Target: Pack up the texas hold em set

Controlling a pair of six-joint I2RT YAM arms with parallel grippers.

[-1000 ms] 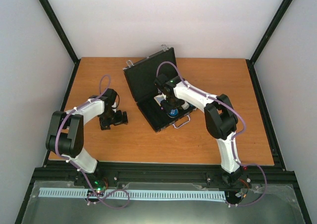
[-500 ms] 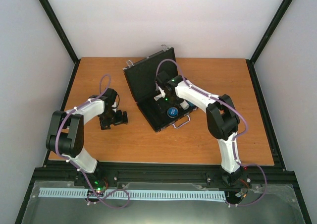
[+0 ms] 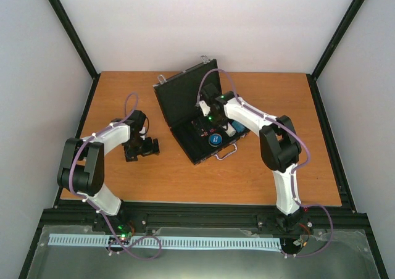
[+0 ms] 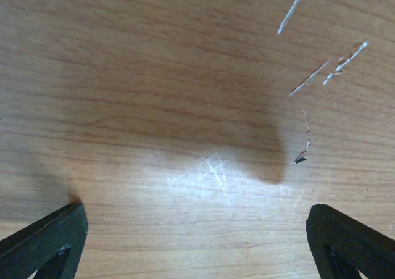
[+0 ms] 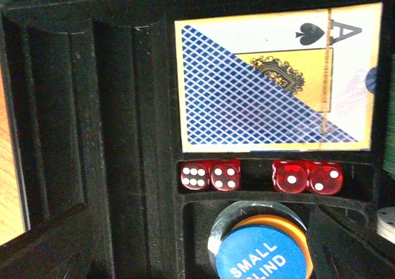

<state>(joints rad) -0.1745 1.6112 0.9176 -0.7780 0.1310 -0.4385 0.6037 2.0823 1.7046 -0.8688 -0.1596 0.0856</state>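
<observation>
At the near left of the table (image 3: 259, 180), the left gripper (image 4: 197, 236) hangs over bare wood, fingers spread wide and empty. Farther right, the black briefcase (image 3: 185, 144) lies open. The right gripper (image 3: 207, 120) hovers over its tray, fingers apart, holding nothing. Beneath it sits an orange disc (image 5: 262, 260) with a blue "SMALL BLIND" face. Four red dice (image 5: 210, 175) fill the slot beyond it, then comes the card box (image 5: 271, 81). The lid (image 3: 179, 97) stands raised on the far side.

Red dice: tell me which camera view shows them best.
Right wrist view: four red dice sit in a narrow slot between the card box and the Small Blind disc, pips readable. The top external view shows the open briefcase too small to pick the dice out. The left wrist view shows only the table wood.
</observation>
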